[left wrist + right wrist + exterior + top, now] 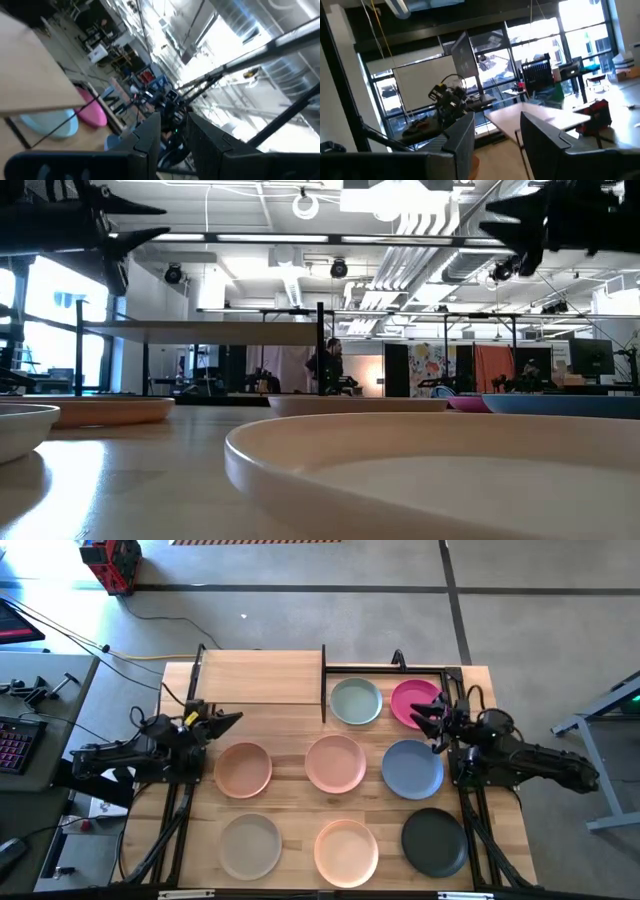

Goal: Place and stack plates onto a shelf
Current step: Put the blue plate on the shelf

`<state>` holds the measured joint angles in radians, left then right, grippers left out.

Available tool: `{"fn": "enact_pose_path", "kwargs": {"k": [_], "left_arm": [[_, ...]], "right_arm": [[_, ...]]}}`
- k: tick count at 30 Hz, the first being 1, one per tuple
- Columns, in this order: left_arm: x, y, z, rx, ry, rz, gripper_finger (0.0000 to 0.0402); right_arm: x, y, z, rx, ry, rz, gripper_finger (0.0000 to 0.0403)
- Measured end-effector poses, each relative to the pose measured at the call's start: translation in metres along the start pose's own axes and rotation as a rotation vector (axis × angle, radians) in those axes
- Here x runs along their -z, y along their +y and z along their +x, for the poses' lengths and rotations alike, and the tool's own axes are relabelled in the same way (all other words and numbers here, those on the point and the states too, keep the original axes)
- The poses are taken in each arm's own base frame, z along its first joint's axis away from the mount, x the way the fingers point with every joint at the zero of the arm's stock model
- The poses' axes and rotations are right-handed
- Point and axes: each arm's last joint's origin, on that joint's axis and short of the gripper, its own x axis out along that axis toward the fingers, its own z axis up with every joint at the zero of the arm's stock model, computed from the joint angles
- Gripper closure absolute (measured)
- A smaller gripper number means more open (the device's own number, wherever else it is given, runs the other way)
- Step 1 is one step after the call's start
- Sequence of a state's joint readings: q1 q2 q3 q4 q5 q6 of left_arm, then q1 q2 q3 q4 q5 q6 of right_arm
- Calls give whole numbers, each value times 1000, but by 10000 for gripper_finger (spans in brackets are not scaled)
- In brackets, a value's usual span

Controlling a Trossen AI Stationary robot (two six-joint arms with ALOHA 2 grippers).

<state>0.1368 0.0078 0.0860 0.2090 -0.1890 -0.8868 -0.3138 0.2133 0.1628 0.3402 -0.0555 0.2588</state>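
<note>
Eight plates lie flat on the table in the high view. Pale green and magenta are farthest back, inside the black frame. Peach, pink and slate blue form the middle row. Beige-grey, peach and charcoal are nearest. The shelf stands at the far edge, its light-wood board on black posts. My left gripper hovers open near the board's front edge. My right gripper hovers open over the magenta plate's near rim. Both are empty.
The shelf's black frame runs on to the right of the board, around the green and magenta plates. In the low view the board stands well above the tabletop, and both arms hang high over it. A workbench with tools stands to the left of the table.
</note>
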Motion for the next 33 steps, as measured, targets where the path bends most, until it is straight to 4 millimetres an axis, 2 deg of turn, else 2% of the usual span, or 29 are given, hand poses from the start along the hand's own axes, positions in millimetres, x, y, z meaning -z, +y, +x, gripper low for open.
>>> {"fn": "enact_pose_path", "kwargs": {"k": [8,15,23,33], "left_arm": [[-26,-31,4,19,-79,84,316],[-45,-60,23,2,-66,203,316],[-58,-85,53,-37,-21,433,316],[-47,-83,77,-29,128,832,316]], "right_arm": [[-59,12,24,86,120,-188,258],[-88,16,61,165,311,-328,258],[-86,12,109,148,556,-461,258],[-47,0,152,147,780,-453,258]]}}
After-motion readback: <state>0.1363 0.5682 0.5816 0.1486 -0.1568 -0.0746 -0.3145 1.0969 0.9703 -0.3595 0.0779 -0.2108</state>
